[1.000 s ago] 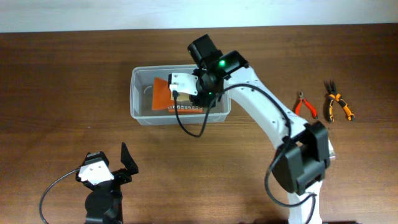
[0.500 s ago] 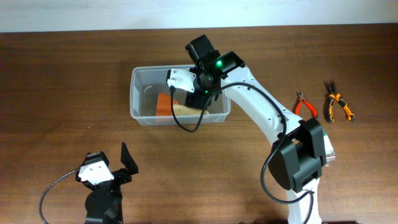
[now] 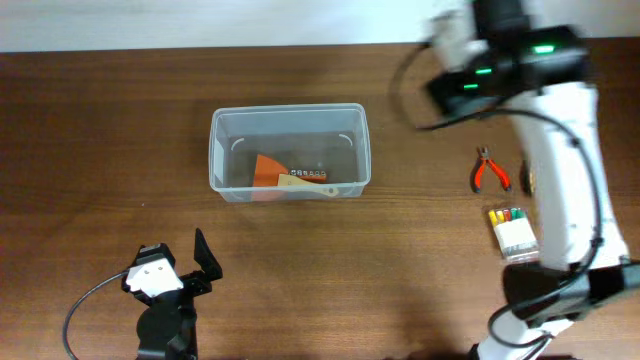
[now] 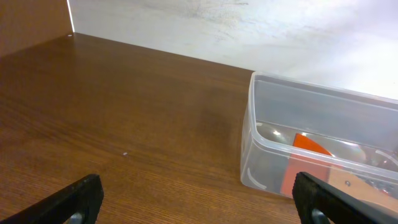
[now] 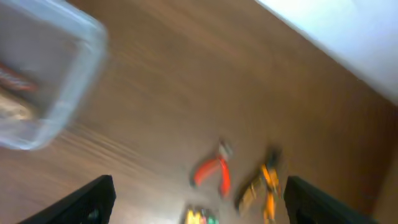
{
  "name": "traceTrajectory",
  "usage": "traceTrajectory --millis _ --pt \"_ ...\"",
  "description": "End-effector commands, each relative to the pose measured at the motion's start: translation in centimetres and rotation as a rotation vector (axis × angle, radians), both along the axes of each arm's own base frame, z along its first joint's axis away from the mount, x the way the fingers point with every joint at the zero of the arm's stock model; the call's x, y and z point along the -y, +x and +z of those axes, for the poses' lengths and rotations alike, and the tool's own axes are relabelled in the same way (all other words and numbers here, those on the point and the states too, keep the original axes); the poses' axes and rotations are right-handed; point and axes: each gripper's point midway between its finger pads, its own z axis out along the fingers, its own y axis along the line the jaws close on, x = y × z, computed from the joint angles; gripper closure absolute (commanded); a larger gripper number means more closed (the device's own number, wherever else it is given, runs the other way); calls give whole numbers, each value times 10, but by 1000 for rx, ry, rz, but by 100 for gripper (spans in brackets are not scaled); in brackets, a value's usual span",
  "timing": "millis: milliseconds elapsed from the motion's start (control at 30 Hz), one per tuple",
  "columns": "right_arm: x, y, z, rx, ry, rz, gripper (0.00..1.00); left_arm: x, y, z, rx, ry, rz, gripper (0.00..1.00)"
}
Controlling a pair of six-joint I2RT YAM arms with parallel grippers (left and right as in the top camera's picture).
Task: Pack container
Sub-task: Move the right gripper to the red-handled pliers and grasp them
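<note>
Brown wooden tabletop [image 3: 100, 120], with clear container [image 3: 215, 150] left of centre, orange tool [image 3: 268, 172] inside. Right hand [image 5: 202, 199] near far edge, spread wide, empty; left hand [image 4: 198, 198] at front, likewise spread, empty. Red pliers [image 3: 490, 170] and bit box [image 3: 511, 232] at right.

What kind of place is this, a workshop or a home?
Probably a robotics lab bench, not a home: a white robot arm stands over a brown wooden table holding a clear rectangular plastic tub and red-handled pliers.
</note>
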Motion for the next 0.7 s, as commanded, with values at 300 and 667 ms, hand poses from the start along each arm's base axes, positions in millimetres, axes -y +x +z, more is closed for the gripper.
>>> traceTrajectory --millis 300,667 --pt "139 -34 -105 -267 226 -420 17 0 0 -1 -2 9 -1 1" --pt "119 -68 -232 -429 273 -501 34 0 0 -1 -2 9 -1 1"
